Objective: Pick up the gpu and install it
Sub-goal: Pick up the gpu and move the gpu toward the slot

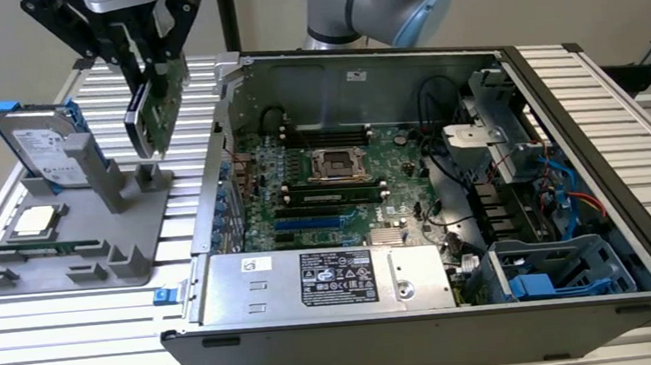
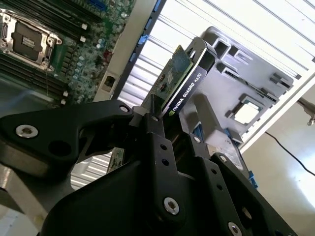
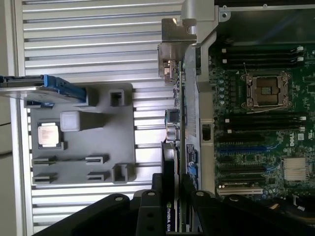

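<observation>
- Between the jaws: the gripper (image 1: 154, 70) pinches the gpu (image 1: 155, 109) by its upper part. The card hangs upright and looks lifted free.
- Just under the jaws: the slatted table between the case and the grey holder (image 1: 134, 267), which also carries the hard drive (image 1: 44, 148).
- Beside the jaws: the case wall (image 1: 211, 174). In my judgement, a good carry means a firm, untilted grip and enough height to pass over this wall.
- Farthest from the jaws: the motherboard (image 1: 350, 189), its expansion slots (image 1: 305, 223) unfilled.
</observation>
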Tool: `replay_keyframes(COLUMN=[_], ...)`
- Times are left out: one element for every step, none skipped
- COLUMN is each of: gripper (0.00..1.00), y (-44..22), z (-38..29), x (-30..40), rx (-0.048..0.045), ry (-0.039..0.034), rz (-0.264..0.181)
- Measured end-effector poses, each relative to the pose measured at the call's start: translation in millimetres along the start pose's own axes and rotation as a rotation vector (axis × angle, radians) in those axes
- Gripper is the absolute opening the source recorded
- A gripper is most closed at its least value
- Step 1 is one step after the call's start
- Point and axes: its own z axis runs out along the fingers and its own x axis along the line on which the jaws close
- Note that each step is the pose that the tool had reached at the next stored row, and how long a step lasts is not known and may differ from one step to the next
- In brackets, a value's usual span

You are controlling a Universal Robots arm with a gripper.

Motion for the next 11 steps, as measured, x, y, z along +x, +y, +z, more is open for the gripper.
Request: replay_keyframes(gripper=[0.00, 0.00, 0.00, 0.00, 0.00, 0.00, 0.00, 0.00, 0.00, 0.00, 0.00], y=[0.1, 0.2, 0.4, 0.5, 0.6, 0.7, 0.9, 1.0, 1.1, 1.2, 1.3], z=[0.0, 0.0, 0.0, 0.0, 0.0, 0.0, 0.0, 0.0, 0.0, 0.0, 0.0], x=[-1.8, -3.8, -5.8, -7.7, -9.7, -11.5, -13.6, -15.4, -17.4, -19.3, -21.2], rx=[-0.0001, 0.0000, 0.0000, 0.0000, 0.0000, 0.0000, -0.0001, 0.0000, 0.0000, 0.0001, 0.0000], ry=[0.0000, 0.0001, 0.0003, 0.0004, 0.0005, 0.0006, 0.0008, 0.0009, 0.0010, 0.0012, 0.0013], rz=[0.000, 0.000, 0.000, 0.000, 0.000, 0.000, 0.000, 0.000, 0.000, 0.000, 0.000])
